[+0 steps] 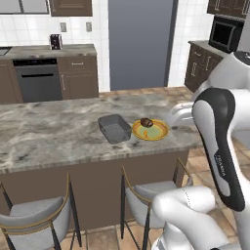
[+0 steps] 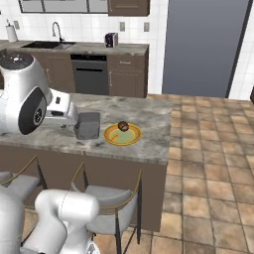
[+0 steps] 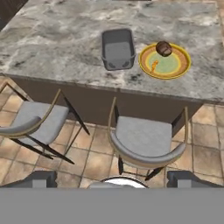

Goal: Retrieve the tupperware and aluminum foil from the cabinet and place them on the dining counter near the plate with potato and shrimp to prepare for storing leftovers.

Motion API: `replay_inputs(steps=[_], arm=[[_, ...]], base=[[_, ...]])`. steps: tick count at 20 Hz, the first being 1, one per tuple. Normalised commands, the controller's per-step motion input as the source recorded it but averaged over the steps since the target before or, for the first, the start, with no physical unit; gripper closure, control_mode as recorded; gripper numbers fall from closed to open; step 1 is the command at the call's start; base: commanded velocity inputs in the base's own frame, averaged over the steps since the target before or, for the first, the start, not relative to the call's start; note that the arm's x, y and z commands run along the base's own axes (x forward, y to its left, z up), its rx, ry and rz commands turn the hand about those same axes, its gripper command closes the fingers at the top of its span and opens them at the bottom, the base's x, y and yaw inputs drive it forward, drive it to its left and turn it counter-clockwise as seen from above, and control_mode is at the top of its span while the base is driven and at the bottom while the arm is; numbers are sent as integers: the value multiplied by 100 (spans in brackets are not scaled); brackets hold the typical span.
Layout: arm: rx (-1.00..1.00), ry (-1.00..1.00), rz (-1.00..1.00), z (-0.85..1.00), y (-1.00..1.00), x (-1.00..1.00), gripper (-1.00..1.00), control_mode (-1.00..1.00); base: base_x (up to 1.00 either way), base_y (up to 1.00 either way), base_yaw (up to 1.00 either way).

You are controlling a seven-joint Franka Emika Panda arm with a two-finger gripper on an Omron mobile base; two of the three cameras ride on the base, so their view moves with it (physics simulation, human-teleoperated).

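Grey tupperware [image 3: 117,49] sits beside plate [image 3: 165,61], far beyond open pincer [image 3: 112,178].

The white arm rises folded at the elbow; its pincer [image 3: 112,177] points downward, fingertips [image 3: 41,177] spread wide, empty.
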Motion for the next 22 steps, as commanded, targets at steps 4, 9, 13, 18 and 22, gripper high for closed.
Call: replay_inputs(steps=[4, 9, 13, 18, 22], arm=[[0, 0, 0, 0, 0, 0, -100, 100], [0, 0, 0, 0, 0, 0, -100, 100], [0, 0, 0, 0, 0, 0, -100, 100], [0, 0, 0, 0, 0, 0, -100, 100], [0, 0, 0, 0, 0, 0, -100, 100]], base=[[-100, 4, 0], [-81, 65, 0], [15, 100, 0], [88, 100, 0], [74, 100, 0]])
